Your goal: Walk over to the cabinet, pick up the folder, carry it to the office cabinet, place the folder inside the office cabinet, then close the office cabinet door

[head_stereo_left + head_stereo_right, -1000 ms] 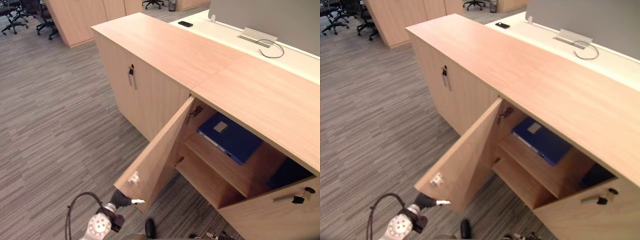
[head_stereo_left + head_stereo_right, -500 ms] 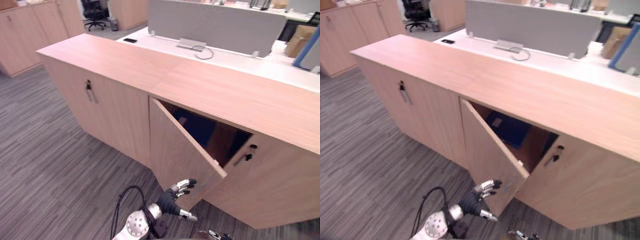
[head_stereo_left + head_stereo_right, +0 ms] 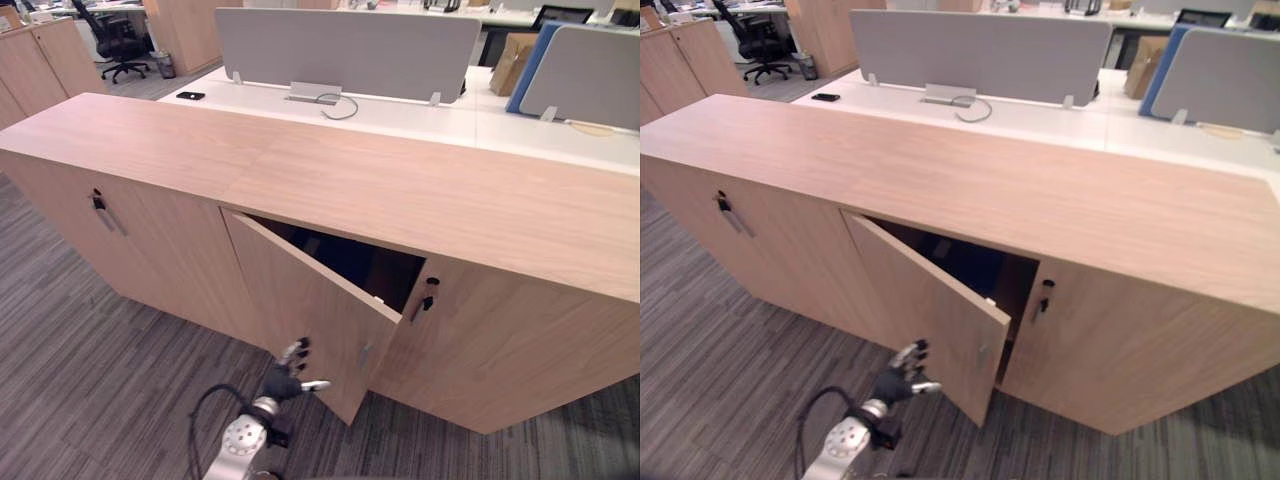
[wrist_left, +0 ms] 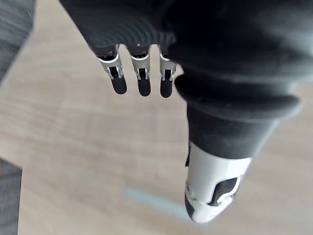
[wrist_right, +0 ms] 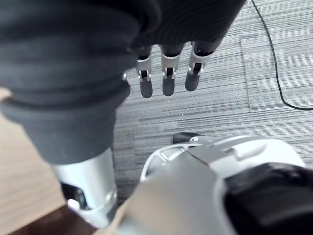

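The office cabinet door stands partly ajar. The left hand, fingers straight and released, is at the door's outer face near its lower edge. The folder shows as a dark blue shape inside the dim opening. The right hand hangs released above the floor.

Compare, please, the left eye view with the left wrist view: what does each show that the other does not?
The left eye view adds the whole light wooden office cabinet, its hinged wooden door ajar over a dark opening, and the grey desk partition behind. The left wrist view adds a close look: dark-tipped fingers straight, holding nothing, wood grain right past them. Both share the left hand, open near the door's outer face; contact cannot be told.
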